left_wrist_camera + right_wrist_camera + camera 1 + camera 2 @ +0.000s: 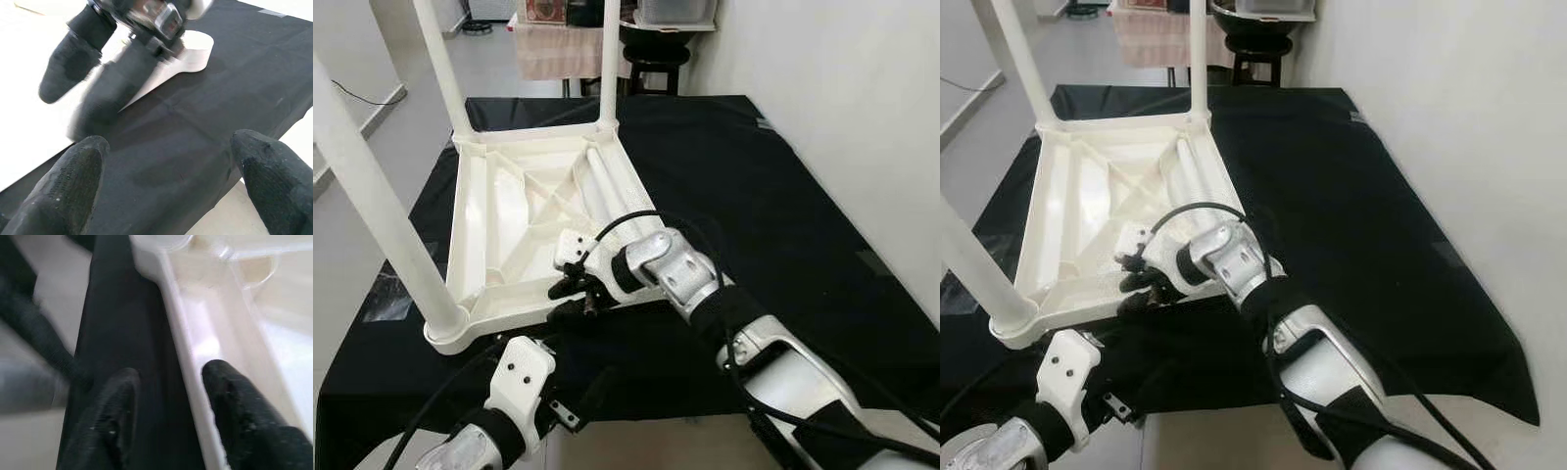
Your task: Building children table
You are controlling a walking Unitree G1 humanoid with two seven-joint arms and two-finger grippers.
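- Left claw (570, 416): low at the near edge of the black cloth (783, 215), just short of the upturned table's near corner. In the left wrist view its two fingers (73, 181) stand wide apart with only cloth between them; it holds nothing.
- Right claw (570, 294): reaches across from the right to the near rim of the children's table (538, 211). In the right wrist view the fingers (234, 406) are parted, one on the cloth side and one against the white rim. Whether they press on the rim cannot be told; the picture is blurred.
- Children's table: white plastic, lying upside down on the black cloth, ribbed underside facing up, toward the robot's left of the cloth.
- Near-left leg (382, 211): fitted upright in its corner socket.
- Far legs: one leg (440, 64) upright at the far-left corner, another leg (610, 59) upright at the far-right corner.
- Loose leg (607, 186): a white tube lying inside the frame along its right side.
- Near-right corner: partly hidden by the right claw and its wrist.
- Beyond the cloth: a black stool (656, 59) and a draped cloth (563, 49) by the white wall (842, 98).
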